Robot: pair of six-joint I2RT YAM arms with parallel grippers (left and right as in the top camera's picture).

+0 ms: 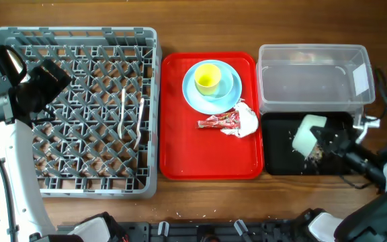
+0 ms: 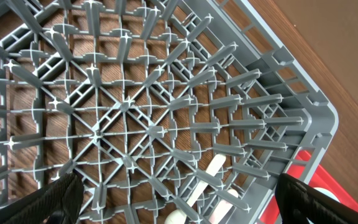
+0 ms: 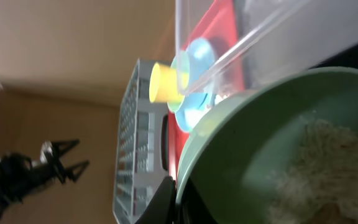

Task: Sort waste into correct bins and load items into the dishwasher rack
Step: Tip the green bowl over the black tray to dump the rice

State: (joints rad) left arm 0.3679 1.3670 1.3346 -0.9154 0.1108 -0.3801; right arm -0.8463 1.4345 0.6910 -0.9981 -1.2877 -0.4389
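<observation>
Right gripper [image 1: 329, 142] clenches the pale green round bowl [image 1: 310, 134], tipped over the shallow black rectangular tray [image 1: 277, 151] at 4 o'clock, rice-like scraps [image 3: 316, 162] inside. Left gripper [image 2: 179, 193], released, hovers over the grey pegged plastic rack [image 1: 19, 181] at 9 o'clock, 2 white plastic utensils [image 1: 138, 121] loaded. Unsorted: light blue round plate [image 1: 228, 91], small yellow cup [image 1: 207, 78], crumpled white napkin [image 1: 247, 121], red printed wrapper [image 1: 218, 122].

This looks like a robotics lab bench set up as a mock canteen dish-return station. Two robot arms work at a bare wooden surface [image 1: 200, 202]: the left arm [image 1: 17, 165] in white casing and the right arm [image 1: 365, 165] with dark links. On the surface sit a grey commercial dish rack [image 1: 79, 39], a red cafeteria tray [image 1: 210, 165] carrying a blue plate [image 1: 230, 91] and a yellow cup [image 1: 207, 78], a clear plastic tub [image 1: 314, 54] and a shallow black tray [image 1: 281, 161].
</observation>
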